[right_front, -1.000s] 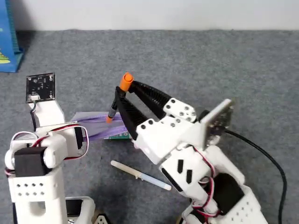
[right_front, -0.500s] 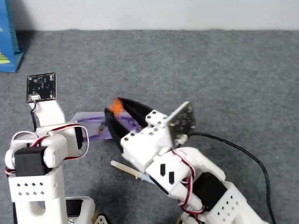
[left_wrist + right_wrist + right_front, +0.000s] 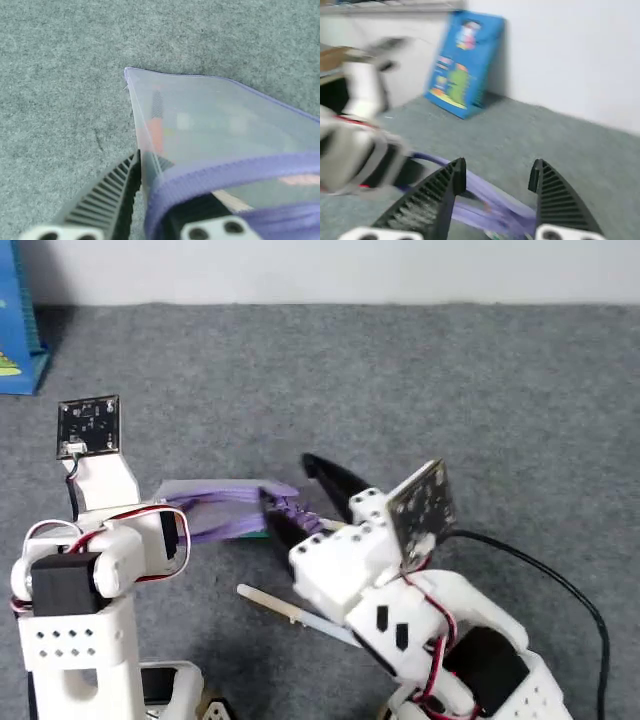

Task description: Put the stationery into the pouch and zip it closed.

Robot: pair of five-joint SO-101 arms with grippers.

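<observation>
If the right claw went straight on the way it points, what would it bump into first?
Probably the blue box or the wall at the back, which lie ahead of the open right claw, though depth is unclear.

Translucent pouch (image 3: 215,508) with purple edging, orange-and-black marker (image 3: 155,127) showing through its wall, slim white pen (image 3: 275,604) lying flat nearby, outside it.

On the table (image 3: 480,390) we find the pouch (image 3: 215,510) at 9 o'clock from the middle, with a marker (image 3: 156,127) inside it. The left gripper (image 3: 150,190) clamps its 9 o'clock end. The right gripper (image 3: 290,492) hangs over its 3 o'clock end, jaws apart. A pen (image 3: 300,615) lies at 6 o'clock, apart from the pouch. A box (image 3: 18,320) stands at 10 o'clock, by the wall (image 3: 320,270).
</observation>
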